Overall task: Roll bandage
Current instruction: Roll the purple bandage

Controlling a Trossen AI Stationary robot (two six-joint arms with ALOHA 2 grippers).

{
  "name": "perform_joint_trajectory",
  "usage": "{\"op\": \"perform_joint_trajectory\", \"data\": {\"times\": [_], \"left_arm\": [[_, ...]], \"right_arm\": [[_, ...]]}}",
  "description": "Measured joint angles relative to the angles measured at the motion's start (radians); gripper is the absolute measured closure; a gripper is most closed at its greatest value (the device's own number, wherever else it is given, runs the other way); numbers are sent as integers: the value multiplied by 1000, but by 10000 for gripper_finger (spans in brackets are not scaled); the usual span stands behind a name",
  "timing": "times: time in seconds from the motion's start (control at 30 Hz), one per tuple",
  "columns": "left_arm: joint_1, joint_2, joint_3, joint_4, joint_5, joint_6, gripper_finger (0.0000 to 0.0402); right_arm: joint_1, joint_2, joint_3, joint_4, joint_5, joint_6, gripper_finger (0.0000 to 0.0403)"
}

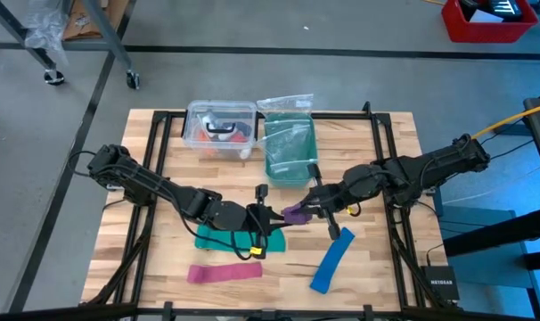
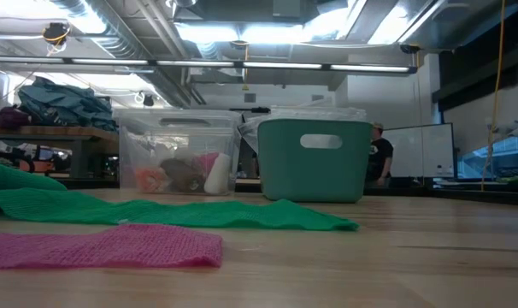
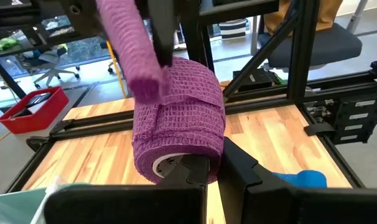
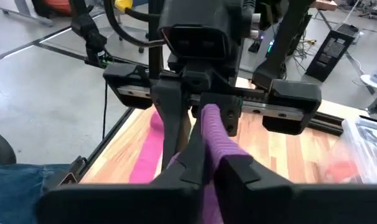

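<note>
The purple bandage is held in the air above the table's middle, between my two grippers. In the left wrist view it is a thick roll with a free tail running off to my right gripper. My left gripper is shut on the roll. My right gripper faces it from the table's right and is shut on the tail. Neither gripper nor the bandage shows in the low view. My left gripper pinches a thin layer of the bandage between its two fingers, with the roll at their tips. It comes level from the table's left. The roll is lifted clear of the table. My right gripper pinches the bandage's free tail between its two fingers, level from the table's right. The tail runs along the fingers toward the roll in my left gripper, clear of the table.
A green cloth, a pink strip and a blue strip lie on the table's near half. A clear box and a teal bin stand at the far edge. A person stands in the room behind.
</note>
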Motion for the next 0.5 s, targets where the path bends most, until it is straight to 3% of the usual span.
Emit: {"op": "perform_joint_trajectory", "data": {"times": [0.27,0.5], "left_arm": [[-30,0,0,0,7,-11,396],[-49,0,0,29,4,-12,396]], "right_arm": [[-1,-1,0,-33,82,-4,261],[-1,-1,0,-59,116,-12,241]]}}
